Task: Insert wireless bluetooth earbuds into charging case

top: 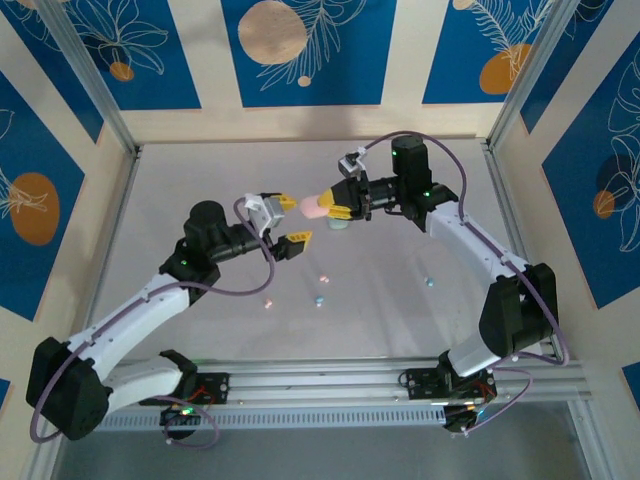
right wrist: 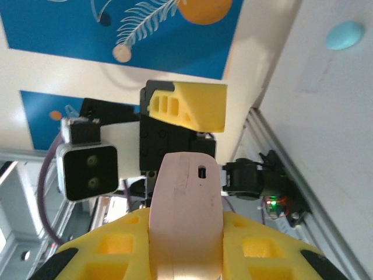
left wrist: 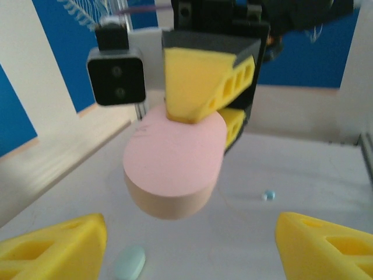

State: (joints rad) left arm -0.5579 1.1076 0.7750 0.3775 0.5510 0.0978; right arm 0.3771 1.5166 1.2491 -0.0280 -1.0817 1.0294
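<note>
Right gripper [top: 333, 205] is clamped on the pink case [top: 316, 205] and holds it above the counter [top: 200, 180]. The lid is shut, so the contents are not visible. Left gripper [top: 294, 220] is at approx. 9 o'clock of this case, jaws apart w/ nothing btw. them. Mint case [left wrist: 129, 262] lies on the counter below and looks shut too. The earbuds lie loose on the counter: pink earbud [top: 268, 302] at 7 o'clock of the pink case, blue earbud [top: 318, 300] at 6, second blue earbud [top: 430, 282] at 4.
</note>
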